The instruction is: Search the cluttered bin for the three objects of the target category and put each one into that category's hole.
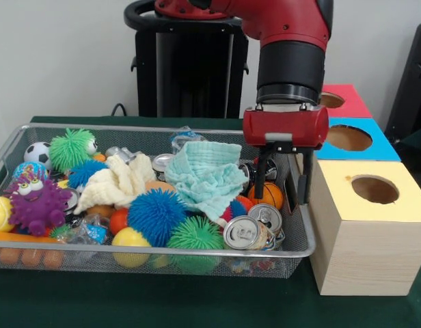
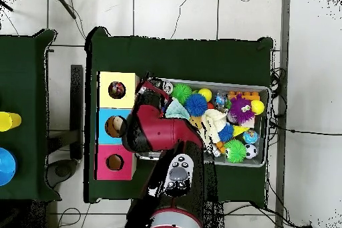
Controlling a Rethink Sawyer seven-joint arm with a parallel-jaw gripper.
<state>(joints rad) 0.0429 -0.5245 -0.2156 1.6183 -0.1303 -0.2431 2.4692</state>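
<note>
The claw hangs above the bin at its end nearest the boxes, its two dark fingers spread apart with nothing between them. Just beside the claw, on the side away from the bin's clutter, stands the yellow-topped box, and its hole lies open a little past the fingers. Beyond that the blue-topped box and the red-topped box stand in a row on the green table. Below the claw lie crushed cans and an orange ball; farther off on the clutter side a mint cloth drapes over spiky balls — a cream knotted fabric bundle can be made out in both views.
</note>
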